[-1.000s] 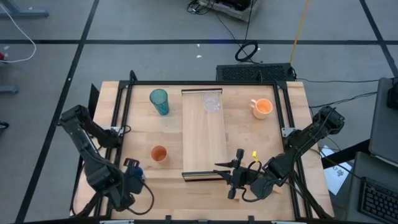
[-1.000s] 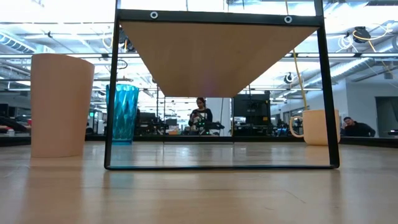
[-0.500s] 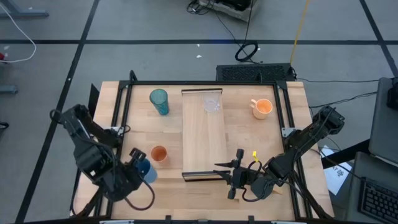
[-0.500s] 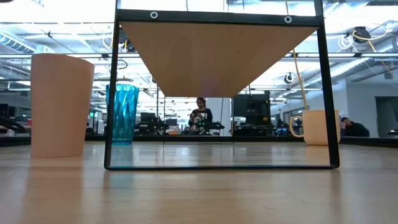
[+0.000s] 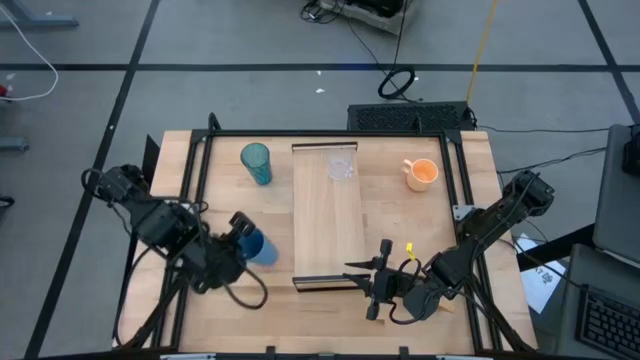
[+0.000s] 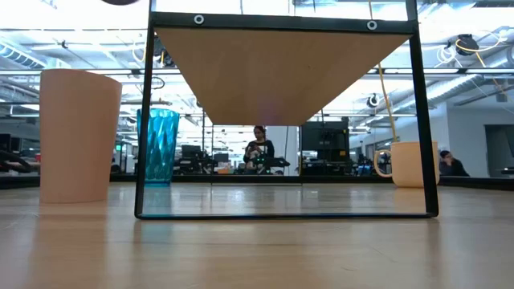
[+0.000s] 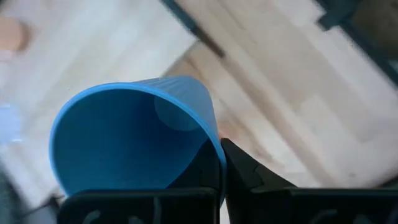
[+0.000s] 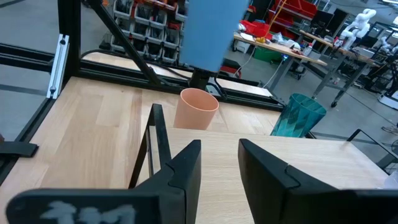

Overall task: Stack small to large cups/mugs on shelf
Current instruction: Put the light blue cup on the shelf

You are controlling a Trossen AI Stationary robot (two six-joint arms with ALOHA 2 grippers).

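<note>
My left gripper [image 5: 243,236] is shut on the blue cup [image 5: 260,246] and holds it in the air left of the shelf [image 5: 327,215]. In the right wrist view the blue cup [image 8: 214,31] hangs above the small orange cup [image 8: 196,109], which stands on the table and is hidden in the high view. The teal tumbler [image 5: 256,162] stands at the far left. A clear glass cup [image 5: 342,166] stands on the shelf's far end. The orange handled mug [image 5: 421,173] stands right of the shelf. My right gripper [image 5: 372,283] waits open at the shelf's near end. My left gripper pinches the blue cup's wall at the rim [image 7: 214,146], with one finger inside the cup and one finger [image 7: 245,177] outside. The fingers come from above, slanting down. The cup is lifted clear of the table, mouth up and roughly upright.
A black frame [image 5: 195,170] runs around the table's working area, and its posts [image 6: 144,112] stand by the shelf. A yellow tag [image 5: 409,248] lies near my right gripper. The orange handled mug stands between the shelf and the right rail.
My left gripper has risen and swung from the table's near left corner toward the shelf, rolling at the wrist. It stays shut on the blue cup. The cup has travelled with it and now hangs over the small orange cup.
</note>
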